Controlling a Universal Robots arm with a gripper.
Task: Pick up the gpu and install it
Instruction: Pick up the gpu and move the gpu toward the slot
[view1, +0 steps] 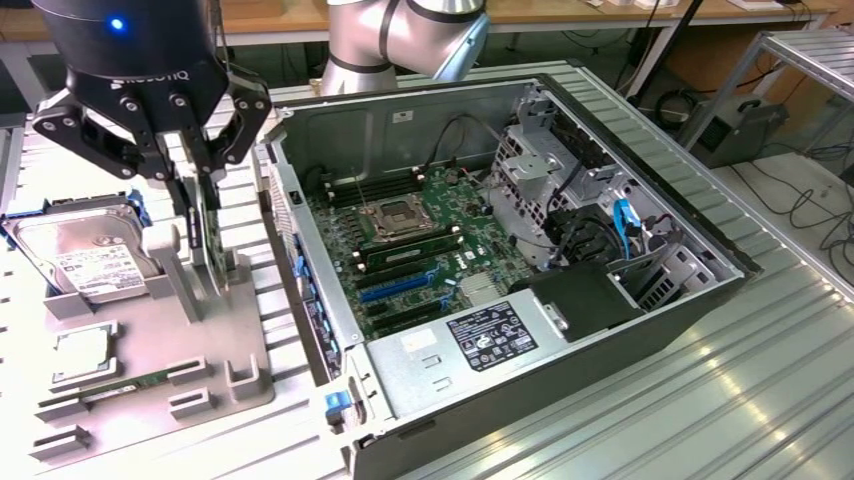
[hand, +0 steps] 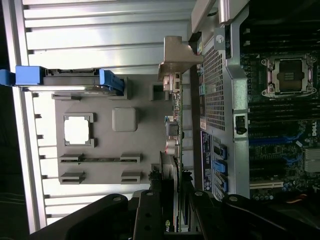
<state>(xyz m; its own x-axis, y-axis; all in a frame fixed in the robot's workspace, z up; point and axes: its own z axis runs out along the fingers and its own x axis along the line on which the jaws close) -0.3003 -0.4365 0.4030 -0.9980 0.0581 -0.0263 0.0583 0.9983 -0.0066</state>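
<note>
Black gripper (view1: 196, 205) at upper left of exterior frame, pointing down, fingers pinching top edge of gpu (view1: 200, 255). Gpu stands upright on edge over grey holder tray (view1: 240, 340), lower edge among tray's slot posts. Cannot tell if seated or lifted clear. Hard drive (view1: 74, 255) just beside it, toward frame's left. Open computer case (view1: 694, 300) centre-right, motherboard (view1: 414, 250) exposed. Wrist view: gpu edge-on, silver bracket (hand: 177, 57) at end away from gripper, near case wall.

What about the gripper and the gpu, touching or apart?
Touching. In the wrist view the gpu runs edge-on between the fingers of the gripper, which clamp it.
</note>
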